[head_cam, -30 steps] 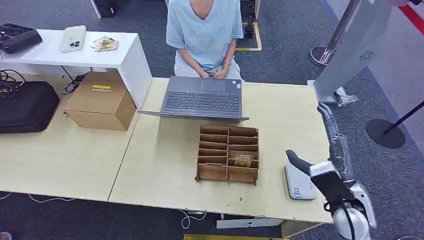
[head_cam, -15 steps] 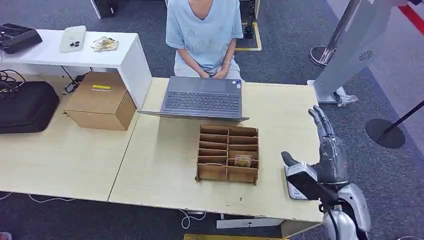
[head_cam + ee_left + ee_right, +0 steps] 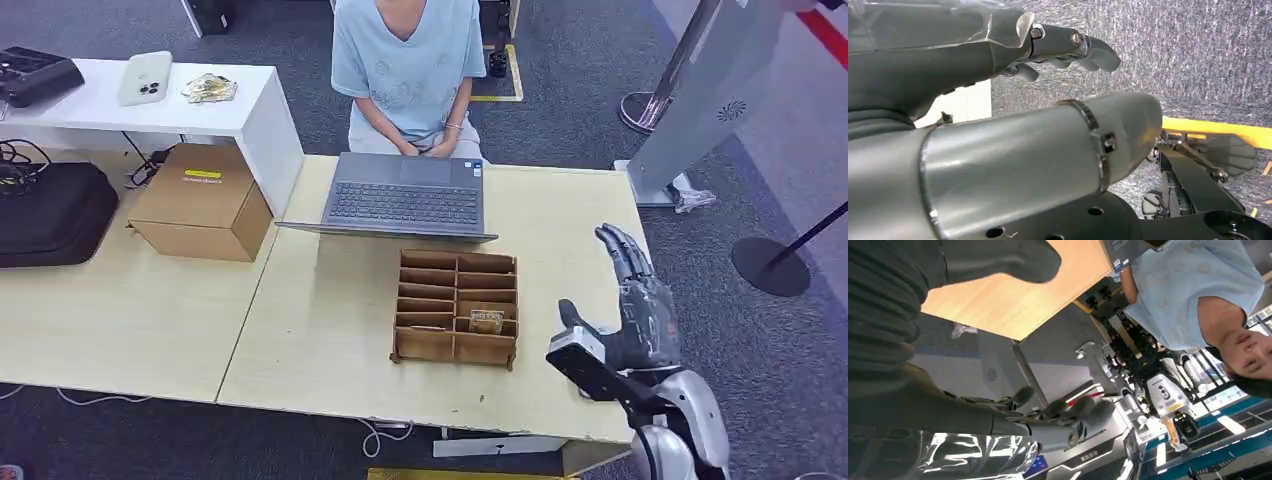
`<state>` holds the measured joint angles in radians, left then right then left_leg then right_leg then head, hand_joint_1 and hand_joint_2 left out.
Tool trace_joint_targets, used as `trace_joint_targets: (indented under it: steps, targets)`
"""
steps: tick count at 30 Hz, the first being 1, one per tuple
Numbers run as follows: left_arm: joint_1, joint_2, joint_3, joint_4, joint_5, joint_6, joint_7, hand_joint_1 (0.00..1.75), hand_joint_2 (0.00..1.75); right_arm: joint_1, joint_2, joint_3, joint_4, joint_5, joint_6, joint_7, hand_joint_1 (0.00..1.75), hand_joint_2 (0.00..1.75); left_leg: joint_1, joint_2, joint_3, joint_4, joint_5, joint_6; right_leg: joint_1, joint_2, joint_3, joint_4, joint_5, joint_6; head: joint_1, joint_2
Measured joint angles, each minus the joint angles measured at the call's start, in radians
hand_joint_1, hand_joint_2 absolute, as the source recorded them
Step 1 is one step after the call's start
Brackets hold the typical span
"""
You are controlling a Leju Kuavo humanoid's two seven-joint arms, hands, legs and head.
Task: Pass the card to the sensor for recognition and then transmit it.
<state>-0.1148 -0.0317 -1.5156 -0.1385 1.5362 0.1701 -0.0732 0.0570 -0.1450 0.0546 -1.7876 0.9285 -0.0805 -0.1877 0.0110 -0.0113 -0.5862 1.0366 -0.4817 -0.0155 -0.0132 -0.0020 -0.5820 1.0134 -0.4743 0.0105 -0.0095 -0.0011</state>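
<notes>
Two hands are mine. My right hand [image 3: 640, 310] hangs over the table's [image 3: 330, 330] 4 o'clock corner, fingers [image 3: 622, 250] stretched out and spread toward 12 o'clock, thumb [image 3: 572, 318] pointing off toward 10, nothing held in it. The right wrist view shows the same: thumb [image 3: 998, 260] and fingers [image 3: 1068, 410] well apart with open space between them. My left hand [image 3: 998, 45] appears in the left wrist view, hanging above grey carpet [image 3: 1198, 50], its fingers [image 3: 1088, 45] extended and slightly curled, holding nothing.

A card [image 3: 487, 320] lies in the wooden compartment box [image 3: 456, 307] near the table's middle, in the right-hand column, the row nearest my edge. That box sits at 9 o'clock from my right hand, apart from it. A white sensor pad [image 3: 588, 385] is mostly hidden beneath my right wrist, at the table's near right edge.

At 12 o'clock from the box stands an open laptop [image 3: 405, 197], and a person in a light blue shirt [image 3: 408, 60] sits behind it. On the adjoining table at 10 o'clock are a cardboard box [image 3: 200, 203] and a black bag [image 3: 50, 212]; a white shelf [image 3: 150, 105] behind them carries a phone [image 3: 145, 78].
</notes>
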Motion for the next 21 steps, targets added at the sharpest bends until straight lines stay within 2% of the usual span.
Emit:
trace_joint_targets:
  steps: [17, 18, 19, 21]
  targets:
    - [0.000, 0.000, 0.000, 0.000, 0.004, -0.001, 0.000, 0.00, 0.00, 0.007, -0.001, 0.001, 0.000, 0.009, 0.013, 0.015, 1.75, 1.75, 0.000, 0.000, 0.000, 0.000, 0.000, 0.000, 0.000, 0.000, 0.000, 0.000, 0.000, 0.000, 0.000, 0.000]
    - [0.000, 0.000, 0.000, 0.000, 0.005, -0.002, 0.000, 0.00, 0.00, 0.007, -0.001, 0.001, 0.001, 0.014, 0.013, 0.016, 0.58, 1.75, 0.000, 0.000, 0.000, 0.000, 0.000, 0.000, 0.000, 0.000, 0.000, 0.000, 0.000, 0.000, 0.000, 0.000]
    - [0.000, 0.000, 0.000, 0.000, 0.006, -0.002, 0.000, 0.00, 0.00, 0.007, -0.002, 0.001, 0.002, 0.014, 0.014, 0.017, 0.03, 1.75, 0.000, 0.000, 0.000, 0.000, 0.000, 0.000, 0.000, 0.000, 0.000, 0.000, 0.000, 0.000, 0.000, 0.000]
    - [0.000, 0.000, 0.000, 0.000, 0.007, -0.002, 0.000, 0.00, 0.00, 0.007, -0.002, 0.002, 0.005, 0.015, 0.015, 0.018, 0.00, 1.75, 0.000, 0.000, 0.000, 0.000, 0.000, 0.000, 0.000, 0.000, 0.000, 0.000, 0.000, 0.000, 0.000, 0.000]
